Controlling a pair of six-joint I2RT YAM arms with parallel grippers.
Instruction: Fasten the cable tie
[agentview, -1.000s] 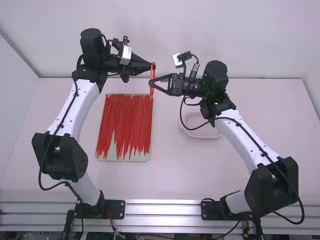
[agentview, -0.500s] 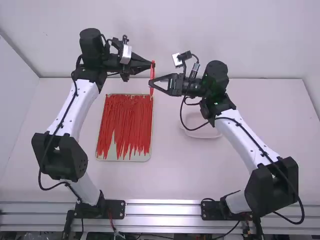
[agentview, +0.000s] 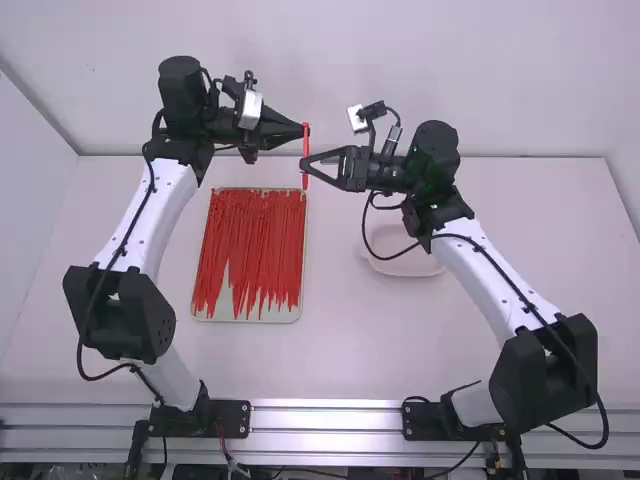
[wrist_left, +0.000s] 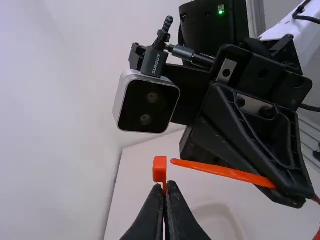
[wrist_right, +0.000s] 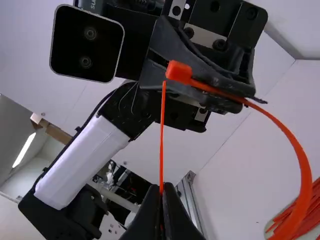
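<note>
**Tie pinched at both ends, strap lined up on the head**

The cable tie is held in the air between the two arms, above the far end of the tray of spare ties on the desk. The left fingers are pressed fully together on the tie just behind its head, so the square head sits right past their tips. The right fingers are also closed tight. They pinch the thin strap, which runs straight out from their tips to the head at the left fingers' tips. From the head, the rest of the tie bows out sideways in a loop.

The coming move turns on that straight run. Its long axis points from the right fingers directly at the head, and the two sets of tips face each other, near but apart. The left fingers are right at the head, and the right fingers sit a short way back along the strap. Whether the strap's end has already entered the head's slot cannot be told. Either way, the likely step is for the right arm to travel along this axis while the left holds the head steady. The risk is that the thin strap buckles or slips off line
</note>
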